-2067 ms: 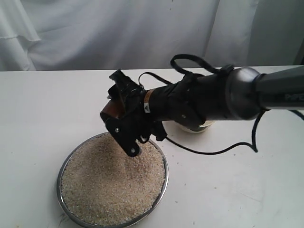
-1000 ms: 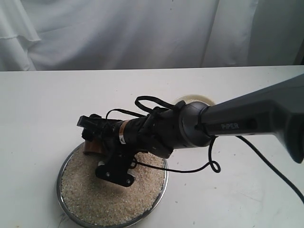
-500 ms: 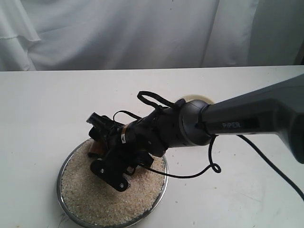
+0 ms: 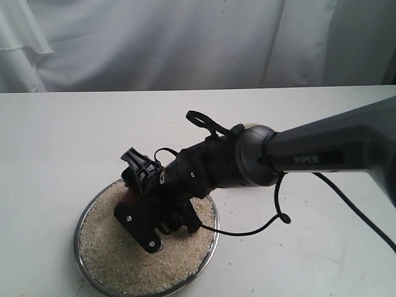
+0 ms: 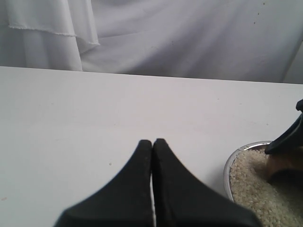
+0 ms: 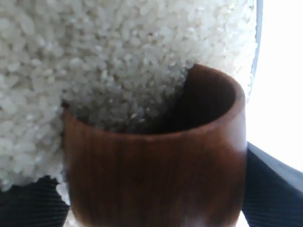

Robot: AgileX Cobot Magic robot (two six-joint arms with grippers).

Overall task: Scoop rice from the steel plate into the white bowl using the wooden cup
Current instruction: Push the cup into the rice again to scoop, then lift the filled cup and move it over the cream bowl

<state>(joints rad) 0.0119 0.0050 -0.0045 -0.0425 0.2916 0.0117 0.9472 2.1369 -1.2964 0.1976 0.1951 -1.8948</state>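
Note:
My right gripper (image 4: 132,187) reaches across over the steel plate (image 4: 77,238) and is shut on the wooden cup (image 6: 156,179). The cup is tipped, with its mouth pushed into the rice (image 6: 118,56); grains lie inside its rim. Dark fingers (image 6: 277,189) flank the cup's sides. The exterior view hides nearly all of the cup behind the gripper, and rice (image 4: 105,250) fills the plate. Only a sliver of the white bowl (image 4: 246,126) shows behind the arm. My left gripper (image 5: 152,142) is shut and empty over bare table, left of the plate's rim (image 5: 229,166).
A black cable (image 4: 272,219) loops from the right arm down onto the table beside the plate. White cloth (image 4: 185,43) hangs along the table's far edge. The plate sits near the table's front edge.
The right arm has carried the cup from above the plate's far rim down and leftward, then tipped and driven it into the rice. The left gripper does not show in the earlier frames.

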